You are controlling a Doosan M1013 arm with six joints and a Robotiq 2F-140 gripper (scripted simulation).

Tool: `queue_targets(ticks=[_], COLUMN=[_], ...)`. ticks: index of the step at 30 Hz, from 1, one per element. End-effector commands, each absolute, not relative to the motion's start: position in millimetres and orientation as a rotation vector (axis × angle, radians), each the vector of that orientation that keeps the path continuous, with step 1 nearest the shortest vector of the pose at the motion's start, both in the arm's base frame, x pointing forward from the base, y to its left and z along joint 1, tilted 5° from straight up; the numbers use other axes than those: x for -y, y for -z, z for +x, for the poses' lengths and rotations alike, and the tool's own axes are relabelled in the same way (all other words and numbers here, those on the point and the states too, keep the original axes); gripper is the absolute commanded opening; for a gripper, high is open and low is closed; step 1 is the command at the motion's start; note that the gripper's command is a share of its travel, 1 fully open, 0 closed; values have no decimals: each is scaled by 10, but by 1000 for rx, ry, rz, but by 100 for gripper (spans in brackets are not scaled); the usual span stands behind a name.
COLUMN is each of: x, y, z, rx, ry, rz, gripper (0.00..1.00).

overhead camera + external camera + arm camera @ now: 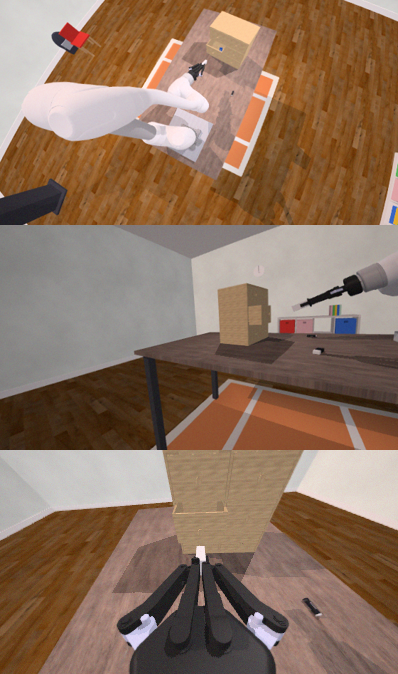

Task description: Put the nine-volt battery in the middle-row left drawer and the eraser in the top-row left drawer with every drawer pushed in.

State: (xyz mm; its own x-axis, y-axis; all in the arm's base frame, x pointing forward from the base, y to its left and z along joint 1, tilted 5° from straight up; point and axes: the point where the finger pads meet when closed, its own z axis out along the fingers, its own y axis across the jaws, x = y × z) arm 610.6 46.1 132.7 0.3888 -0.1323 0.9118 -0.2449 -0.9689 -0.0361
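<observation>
The small wooden chest (232,35) stands at the far end of the table; it also shows in the side view (243,314) and the wrist view (230,495). Its middle-row left drawer (200,510) is pulled out partway. A small blue thing (220,49), likely the battery, lies in it. The white and black eraser (318,350) lies on the table in front of the chest, hidden by the arm in the overhead view. My gripper (200,552) (296,307) is shut and empty. It hangs in the air in front of the chest, pointing at the drawers.
A thin black marker-like thing (312,606) (232,92) lies on the table to the right. The robot's base plate (190,137) sits at the table's near end. The other drawers look pushed in.
</observation>
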Motion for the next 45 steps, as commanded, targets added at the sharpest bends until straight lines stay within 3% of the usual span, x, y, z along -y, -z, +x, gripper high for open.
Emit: queue_targets(ticks=[1, 45], x=[-460, -314], y=[-1327, -1081], z=[6107, 6723], rx=[345, 345], ry=[-1646, -1646], rz=[2530, 2530], gripper=[0, 0])
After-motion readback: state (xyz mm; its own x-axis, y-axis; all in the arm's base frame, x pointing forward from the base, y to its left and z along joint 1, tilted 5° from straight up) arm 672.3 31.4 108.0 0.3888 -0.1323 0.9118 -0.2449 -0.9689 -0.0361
